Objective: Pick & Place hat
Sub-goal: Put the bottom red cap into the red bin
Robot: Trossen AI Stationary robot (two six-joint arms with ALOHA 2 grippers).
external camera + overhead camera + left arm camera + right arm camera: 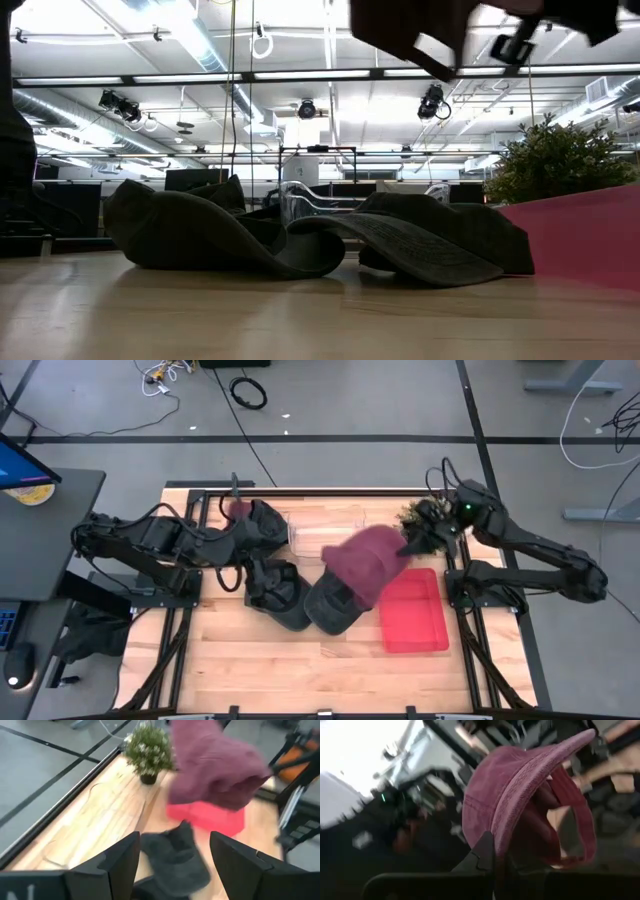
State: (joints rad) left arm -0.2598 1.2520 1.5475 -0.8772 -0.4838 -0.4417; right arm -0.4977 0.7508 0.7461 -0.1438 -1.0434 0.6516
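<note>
A maroon hat (365,565) hangs in the air above the table's middle, and my right gripper (408,547) is shut on it at its right side. In the low view it shows dark along the top edge (430,30). Two dark grey hats (275,595) (335,608) lie on the wood with their brims flat on it (200,238) (430,240). At the back left my left gripper (175,865) stands open above the table, holding nothing; one grey hat (175,860) shows between its fingers, farther off. My right gripper pinches the maroon hat's rim edge (499,832) between its two shut fingers. The fingers come about level from the table's right side. The hat is lifted clear of the table and reaches out from the fingers toward the left, its brim (570,745) at the grip.
A red tray (415,615) lies right of centre, partly under the lifted hat. A small potted plant (420,518) stands at the back right, and a clear container (325,530) at the back middle. Bare wood lies along the near edge.
</note>
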